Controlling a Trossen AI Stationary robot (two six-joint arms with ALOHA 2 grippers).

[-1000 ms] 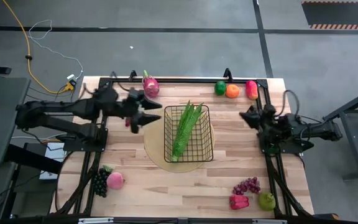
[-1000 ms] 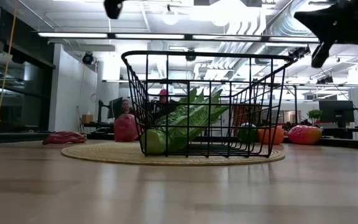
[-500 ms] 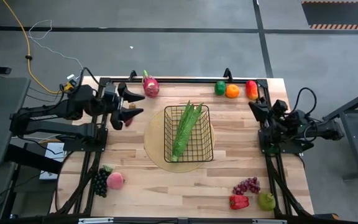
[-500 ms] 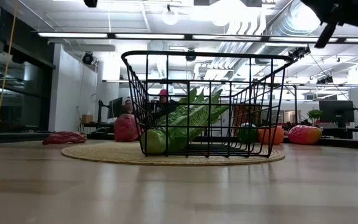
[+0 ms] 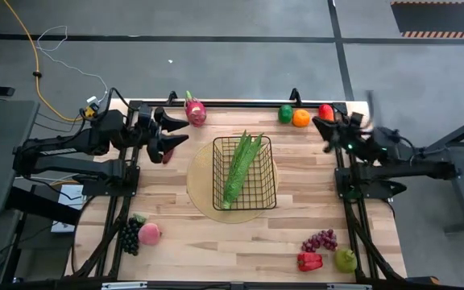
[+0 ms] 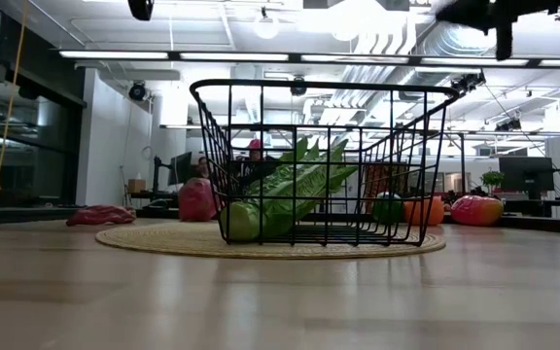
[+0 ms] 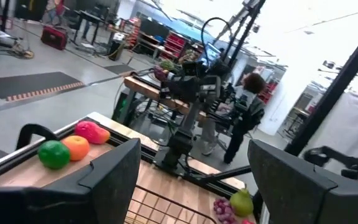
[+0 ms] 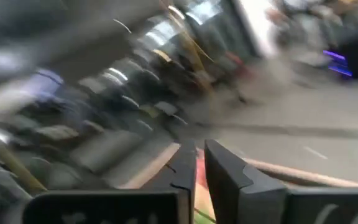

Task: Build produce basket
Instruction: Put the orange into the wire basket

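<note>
Hovering right fingers (image 5: 321,127) near mango (image 5: 326,112)

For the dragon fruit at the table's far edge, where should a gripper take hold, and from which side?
Grip the dragon fruit across its round pink body, coming from above. It lies alone beside the frame rail, its green tip pointing off the table, so the body's flanks are the free sides. The left gripper, open, is nearest, though this is only a judgement.
</note>
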